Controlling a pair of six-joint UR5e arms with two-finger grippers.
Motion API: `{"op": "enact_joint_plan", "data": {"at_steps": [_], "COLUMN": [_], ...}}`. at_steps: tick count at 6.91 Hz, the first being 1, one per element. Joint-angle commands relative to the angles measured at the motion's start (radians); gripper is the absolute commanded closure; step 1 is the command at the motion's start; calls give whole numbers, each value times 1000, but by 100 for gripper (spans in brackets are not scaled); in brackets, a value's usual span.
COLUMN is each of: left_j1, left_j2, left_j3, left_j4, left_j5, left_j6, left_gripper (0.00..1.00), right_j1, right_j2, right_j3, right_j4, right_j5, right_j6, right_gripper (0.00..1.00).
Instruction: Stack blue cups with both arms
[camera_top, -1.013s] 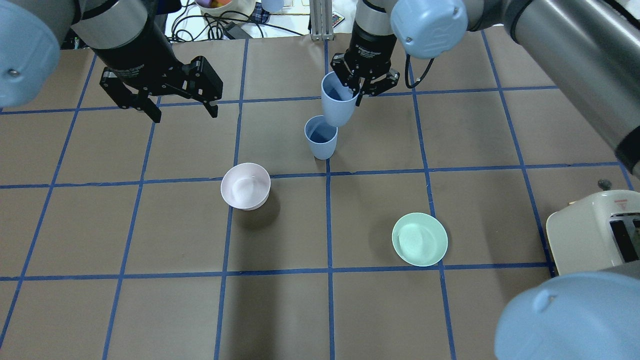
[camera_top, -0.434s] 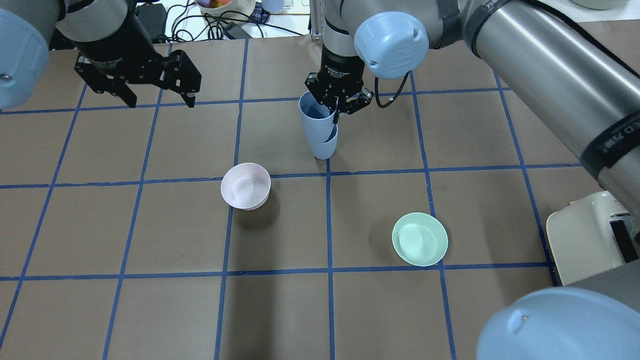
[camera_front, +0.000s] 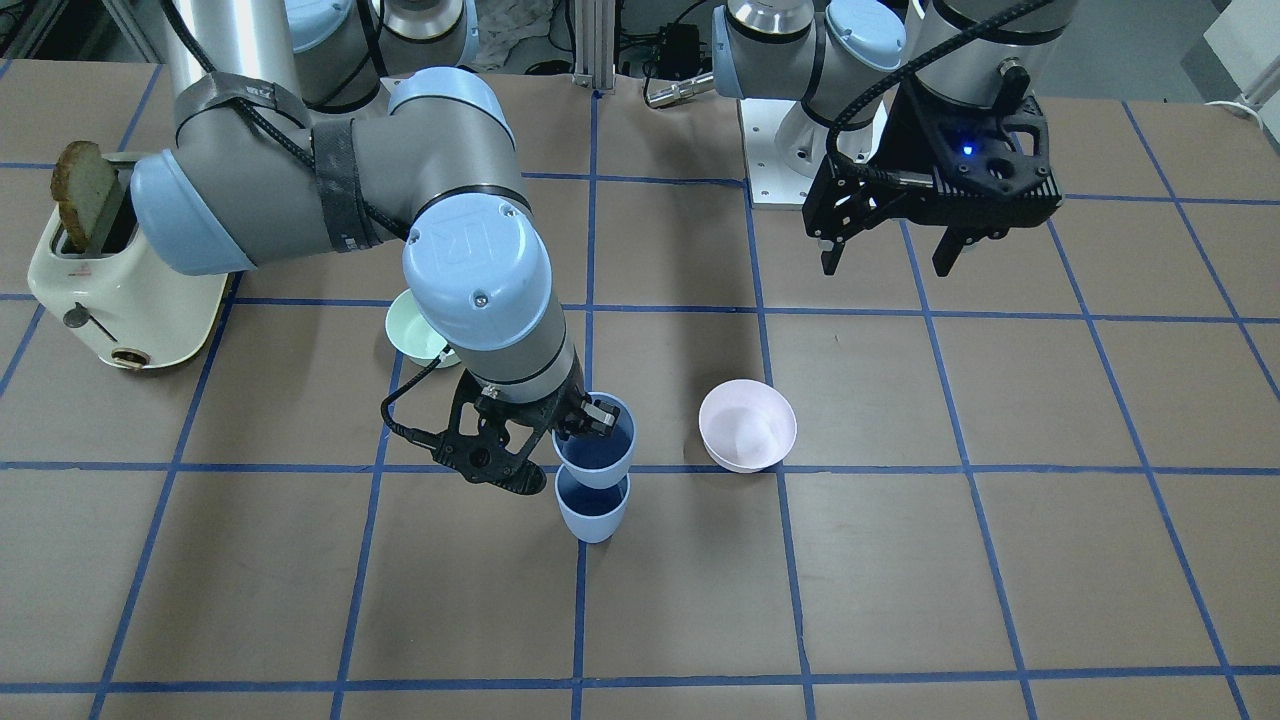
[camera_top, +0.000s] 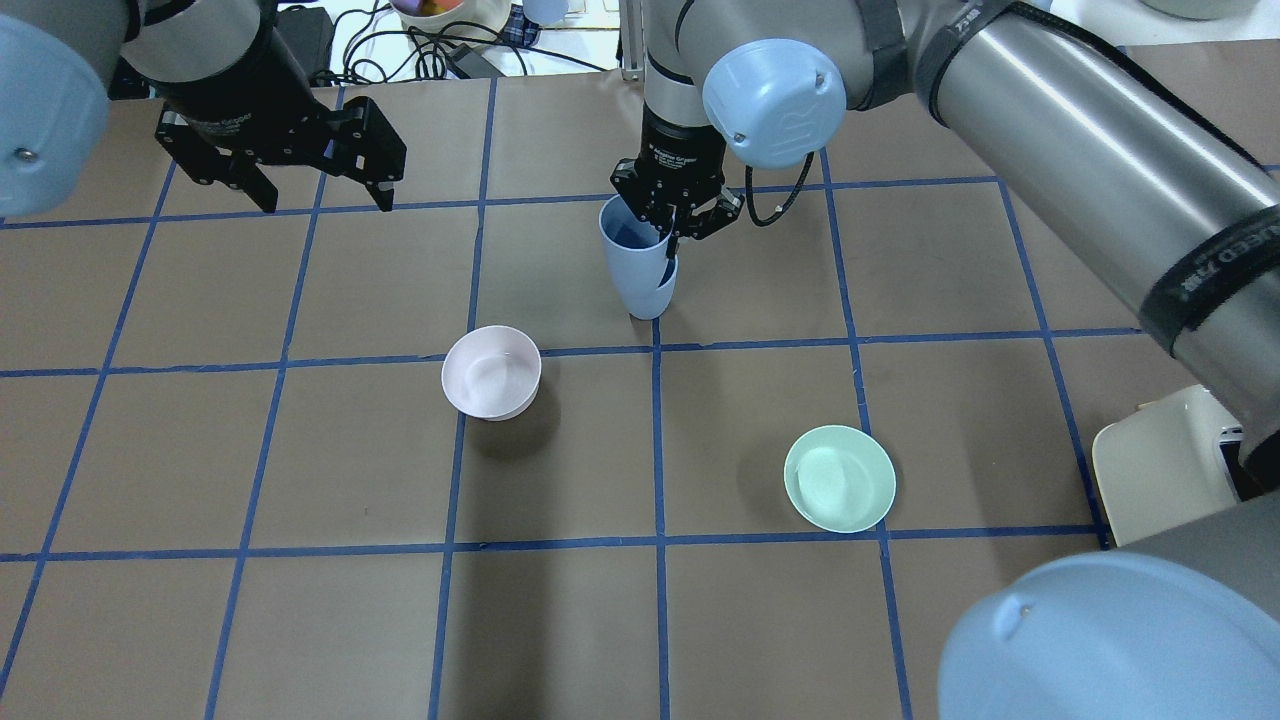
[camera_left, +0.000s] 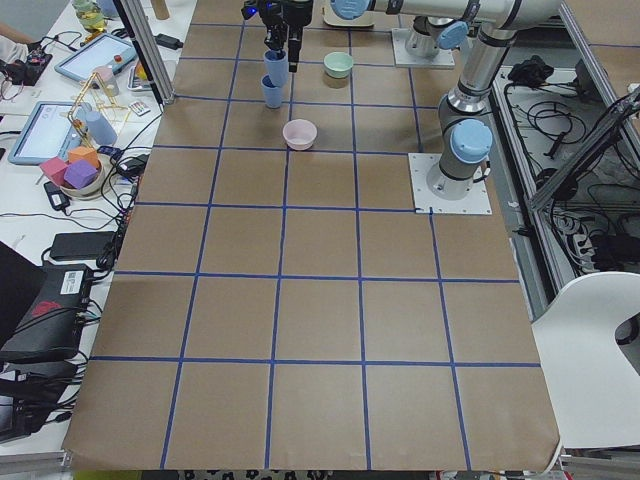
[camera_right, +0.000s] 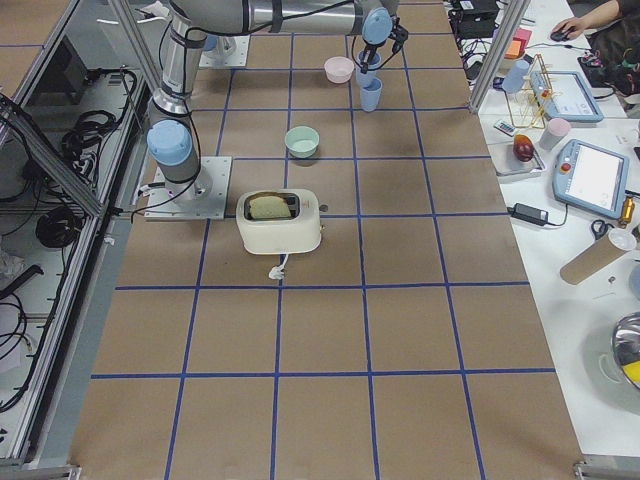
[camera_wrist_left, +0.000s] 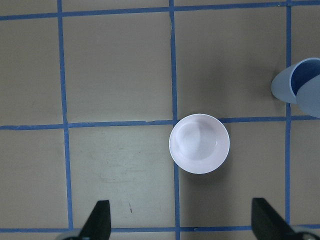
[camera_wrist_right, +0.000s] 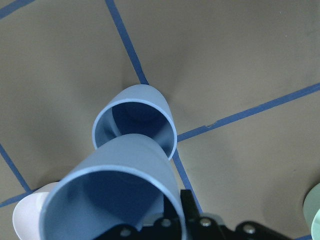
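While my right claw (camera_top: 668, 232) pinches the rim of the upper blue cup (camera_top: 626, 255), one finger inside the wall and one outside, that cup hangs tilted with its base at the mouth of the lower blue cup (camera_front: 590, 512). The lower one stands upright on the table (camera_top: 300, 450). The upper cup is not yet seated inside it. Read on the overhead view, the cups sit at 12 o'clock of the table's middle. My left claw (camera_top: 326, 205) hovers well apart at their 10 o'clock, jaws spread wide and holding nothing. The pink bowl (camera_top: 491, 372) rests at the cups' 8 o'clock and the green bowl (camera_top: 839, 478) at their 4 o'clock
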Motion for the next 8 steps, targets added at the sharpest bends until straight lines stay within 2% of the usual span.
{"op": "enact_joint_plan", "data": {"at_steps": [1,3,6,7,8], "left_j1": [0,0,0,-2,-2], "left_j2": [6,4,7,7,7], "left_j3": [-7,-7,-5,-5,-5], "left_j4": [1,1,1,1,1], "left_j5": [8,10,7,7,8], "left_j6": [3,3,5,3,3], "left_gripper": [0,0,0,0,0], "right_j1": [0,-1,-1,-1,-1], "right_j2": [17,18,20,20,15], "right_j3": [0,-6,0,-1,0], "right_j4": [-44,-46,-72,-77,-102], "right_j5": [-2,-48,-59,-60,-64], "right_j6": [2,-3,2,0,4], "right_gripper": [100,100,100,42,2]}}
